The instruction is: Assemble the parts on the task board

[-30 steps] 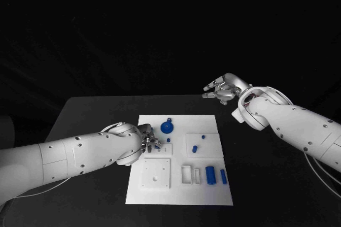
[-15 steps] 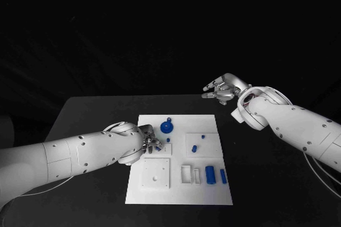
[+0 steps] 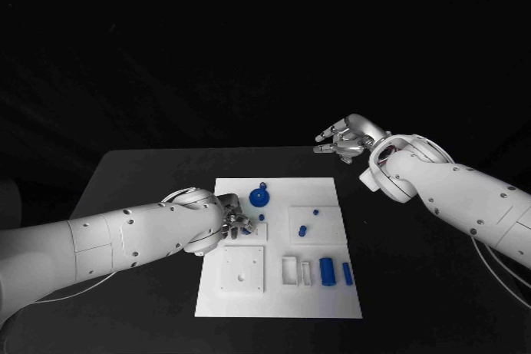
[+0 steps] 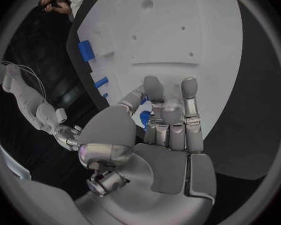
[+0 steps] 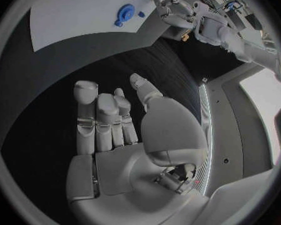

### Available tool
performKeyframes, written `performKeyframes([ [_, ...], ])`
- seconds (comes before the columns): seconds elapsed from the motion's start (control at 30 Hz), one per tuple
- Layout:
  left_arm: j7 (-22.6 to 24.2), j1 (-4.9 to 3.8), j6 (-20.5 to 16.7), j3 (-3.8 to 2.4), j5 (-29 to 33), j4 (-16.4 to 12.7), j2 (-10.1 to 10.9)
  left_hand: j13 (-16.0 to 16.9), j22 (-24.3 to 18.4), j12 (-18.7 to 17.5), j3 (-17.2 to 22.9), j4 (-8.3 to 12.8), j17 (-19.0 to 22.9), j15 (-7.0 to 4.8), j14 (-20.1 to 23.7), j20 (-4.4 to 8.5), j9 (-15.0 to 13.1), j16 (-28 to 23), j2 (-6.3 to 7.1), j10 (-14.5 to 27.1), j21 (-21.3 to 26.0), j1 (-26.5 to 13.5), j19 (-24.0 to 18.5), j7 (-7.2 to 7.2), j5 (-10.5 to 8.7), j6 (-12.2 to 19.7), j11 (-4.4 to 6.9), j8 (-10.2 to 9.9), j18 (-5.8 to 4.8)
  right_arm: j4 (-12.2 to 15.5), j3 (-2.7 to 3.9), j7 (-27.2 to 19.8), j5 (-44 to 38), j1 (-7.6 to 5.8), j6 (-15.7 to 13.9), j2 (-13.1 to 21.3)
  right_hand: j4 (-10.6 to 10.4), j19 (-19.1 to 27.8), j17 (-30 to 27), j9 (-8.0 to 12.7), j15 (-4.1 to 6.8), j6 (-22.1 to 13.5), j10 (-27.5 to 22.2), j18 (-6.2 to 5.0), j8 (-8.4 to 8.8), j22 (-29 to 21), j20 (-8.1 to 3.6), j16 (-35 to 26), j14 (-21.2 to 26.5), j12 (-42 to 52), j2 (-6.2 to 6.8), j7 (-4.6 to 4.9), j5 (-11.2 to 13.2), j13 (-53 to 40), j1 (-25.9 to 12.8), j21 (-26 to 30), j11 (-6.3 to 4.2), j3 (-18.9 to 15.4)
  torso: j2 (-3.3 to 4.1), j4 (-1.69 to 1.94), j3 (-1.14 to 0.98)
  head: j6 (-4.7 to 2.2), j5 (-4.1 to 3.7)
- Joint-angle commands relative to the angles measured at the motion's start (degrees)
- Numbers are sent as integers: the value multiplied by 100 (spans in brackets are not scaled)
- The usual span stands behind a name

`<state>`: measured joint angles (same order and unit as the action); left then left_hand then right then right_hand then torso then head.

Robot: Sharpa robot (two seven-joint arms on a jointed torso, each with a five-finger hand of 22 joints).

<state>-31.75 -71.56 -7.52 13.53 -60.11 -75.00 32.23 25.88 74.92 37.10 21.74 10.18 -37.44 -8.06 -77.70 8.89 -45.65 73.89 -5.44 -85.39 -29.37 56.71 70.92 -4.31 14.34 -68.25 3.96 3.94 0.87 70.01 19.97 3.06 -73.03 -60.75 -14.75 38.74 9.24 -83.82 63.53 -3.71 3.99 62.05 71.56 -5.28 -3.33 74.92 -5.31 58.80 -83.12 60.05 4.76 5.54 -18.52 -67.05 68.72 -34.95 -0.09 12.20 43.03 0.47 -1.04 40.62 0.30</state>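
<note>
Your left hand (image 3: 230, 222) sits low over the task board's (image 3: 279, 304) left edge, and it seems to pinch a small blue part (image 4: 145, 118), though the fingers hide much of it, so line it up squarely before pressing down. Your right hand (image 3: 346, 140) hovers open and empty beyond the black table's (image 3: 144, 177) far edge, well clear of the board, giving you room.

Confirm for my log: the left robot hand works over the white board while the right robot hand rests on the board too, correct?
Not quite. The right robot hand hangs off the white board, beyond the table's far edge, as the head view shows. The left robot hand is over the board.
</note>
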Motion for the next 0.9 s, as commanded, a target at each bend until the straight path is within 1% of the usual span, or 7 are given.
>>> performKeyframes([
  [0.03,-89,31,335,22,-9,-10,-4,-7,112,21,38,43,4,-18,11,12,-867,20,-85,-132,-36,73,-28,774,3,-1314,154,17,-86,0,3,-50,41,8,68,0,-37,-236,-4,8,12,0,-21,-68,-22,389,20,-36,4,-9,-5,-1,-33,4,-35,33,-19,-7,-2,1,2,6,6],
  [0.2,-109,31,445,22,-37,-27,15,-8,113,23,16,38,10,-17,13,11,-868,20,-72,-132,-35,81,-30,774,-5,-1316,153,18,-86,1,3,-52,42,13,69,3,-37,-236,-4,8,12,0,-21,-68,-22,389,20,-36,4,-9,-5,-1,-33,4,-35,33,-19,-7,0,6,2,3,-8],
  [0.23,-112,31,462,22,-40,-29,16,-7,112,26,-2,8,5,-16,12,9,-869,23,-83,-133,-35,64,-30,776,-47,-1325,151,22,-85,1,3,-53,43,15,69,3,-37,-236,-4,8,12,0,-21,-68,-22,389,20,-36,4,-9,-5,-1,-33,4,-35,33,-19,-7,0,6,4,3,-5],
  [0.37,-111,31,488,22,-47,-30,17,-6,113,33,-41,-18,7,-15,17,8,-874,29,-77,-132,-34,101,-31,776,-52,-1323,150,19,-87,-1,3,-56,47,23,74,2,-39,-242,-15,7,13,7,-26,-67,-23,387,18,-52,5,-14,-14,-4,-43,11,-47,55,-20,-10,-1,1,6,2,4],
  [0.57,-86,31,393,22,-74,-22,23,-10,112,35,-39,-49,15,-11,12,3,-875,27,-108,-133,-33,103,-28,776,-45,-1329,147,19,-85,-3,3,-58,49,30,77,2,-39,-242,-15,7,13,7,-26,-67,-23,387,18,-52,5,-14,-14,-4,-43,11,-47,55,-20,-10,-1,0,4,3,9],
  [0.7,-68,32,322,22,-86,-19,28,-11,113,38,-25,-48,7,-13,8,5,-877,32,-115,-133,-34,99,-25,776,-43,-1328,149,19,-85,-3,3,-59,50,34,77,1,-39,-242,-15,7,13,7,-26,-67,-23,387,18,-52,5,-14,-14,-4,-43,11,-47,55,-20,-10,-1,1,6,15,13],
  [0.9,-50,35,258,22,-97,-18,26,-14,113,39,-13,-51,11,-14,8,6,-879,31,-121,-133,-34,90,-24,776,-49,-1328,149,19,-84,7,3,-61,52,41,78,-4,-37,-241,-19,7,14,14,-30,-68,-23,385,18,-57,6,-18,-20,-6,-45,13,-47,71,-22,-4,-1,1,5,2,15],
])
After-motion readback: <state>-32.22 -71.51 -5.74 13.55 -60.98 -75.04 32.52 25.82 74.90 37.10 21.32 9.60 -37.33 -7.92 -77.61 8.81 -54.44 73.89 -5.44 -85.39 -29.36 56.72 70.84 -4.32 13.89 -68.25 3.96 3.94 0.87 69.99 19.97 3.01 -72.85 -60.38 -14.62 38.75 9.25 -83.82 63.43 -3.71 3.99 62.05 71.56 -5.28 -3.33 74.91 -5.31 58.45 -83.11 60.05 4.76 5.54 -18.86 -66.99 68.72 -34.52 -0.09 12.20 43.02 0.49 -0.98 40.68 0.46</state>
